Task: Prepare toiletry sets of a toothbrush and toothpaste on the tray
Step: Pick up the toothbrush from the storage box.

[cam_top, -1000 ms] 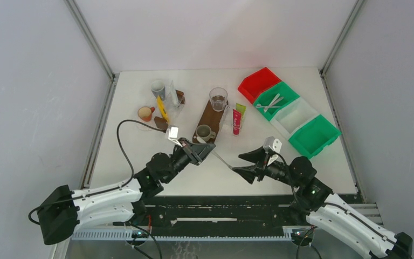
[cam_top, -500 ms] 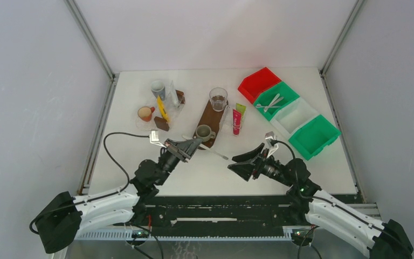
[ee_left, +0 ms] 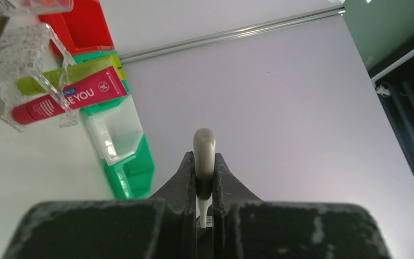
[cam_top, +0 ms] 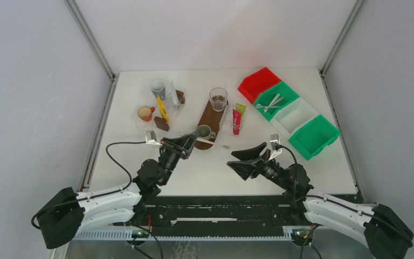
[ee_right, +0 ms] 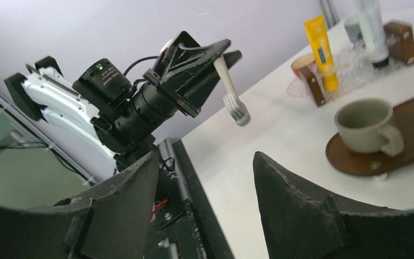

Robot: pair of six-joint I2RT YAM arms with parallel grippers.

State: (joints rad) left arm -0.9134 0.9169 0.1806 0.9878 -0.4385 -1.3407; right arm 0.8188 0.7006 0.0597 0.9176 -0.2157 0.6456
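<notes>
A white toothbrush (cam_top: 214, 143) sits clamped by its handle in the left gripper (cam_top: 192, 142) at the centre of the top view. It lies nearly level above the table, bristle head pointing right. Up and right of centre, the pink-red toothpaste (cam_top: 236, 122) stands upright just beside the lime green toothpaste (cam_top: 240, 109), both on a clear textured tray (ee_left: 22, 47).

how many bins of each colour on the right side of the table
red bin: 1
green bins: 2
white bin: 1
total: 4
</notes>
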